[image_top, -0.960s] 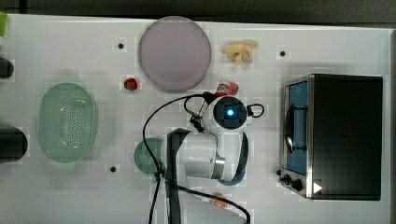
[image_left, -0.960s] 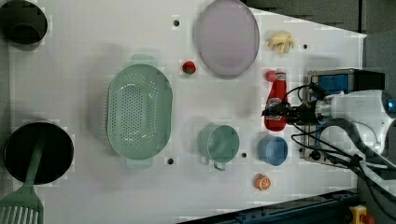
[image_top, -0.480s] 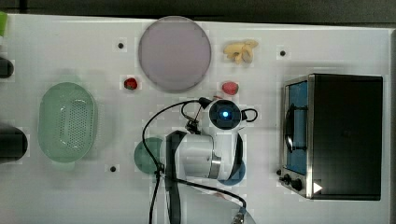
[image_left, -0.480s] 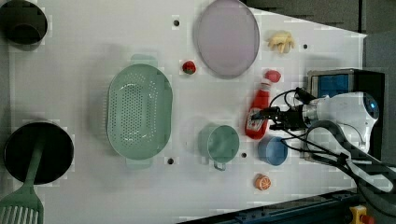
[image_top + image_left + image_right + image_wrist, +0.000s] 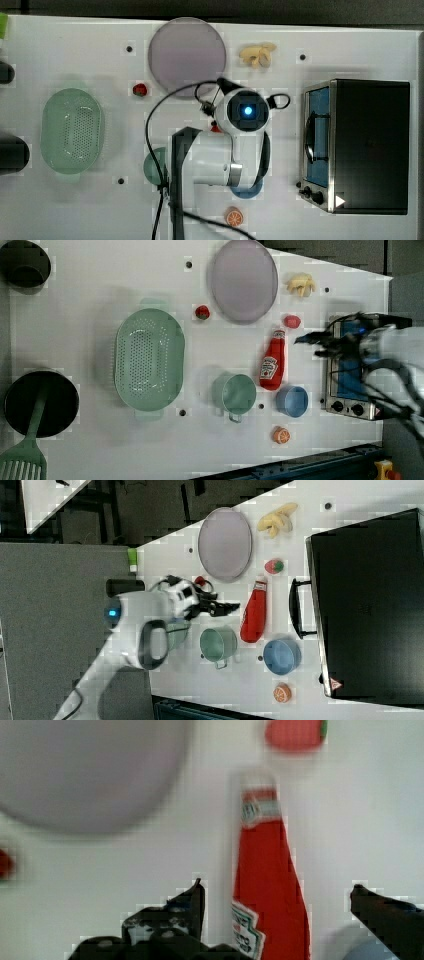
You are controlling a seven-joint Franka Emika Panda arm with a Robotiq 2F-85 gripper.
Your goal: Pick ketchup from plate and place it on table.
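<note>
The ketchup [image 5: 272, 360] is a slim red bottle lying flat on the white table [image 5: 90, 300], its cap toward the plate, between the plate and a blue bowl. The greyish-lilac plate [image 5: 243, 280] is bare. The bottle also shows in the right view [image 5: 254, 614] and the wrist view [image 5: 267, 885]. In the top view my arm covers the ketchup except for a red sliver [image 5: 215, 128]. My gripper [image 5: 277, 892] hovers above the bottle, open. Its dark fingers [image 5: 195, 895] stand wide on either side and touch nothing. The gripper [image 5: 227, 607] is raised off the table in the right view.
A green cup [image 5: 235, 393] and a blue bowl [image 5: 292, 401] sit close to the bottle's base. A pinkish-red lump [image 5: 292, 321] lies by its cap. A toaster oven [image 5: 367, 145], a pale green basket [image 5: 149, 358], a red berry [image 5: 202, 312] and an orange slice [image 5: 281, 435] ring the area.
The gripper opened and let go of the ketchup, which was left lying flat on the table. The gripper then lifted away from the bottle.
</note>
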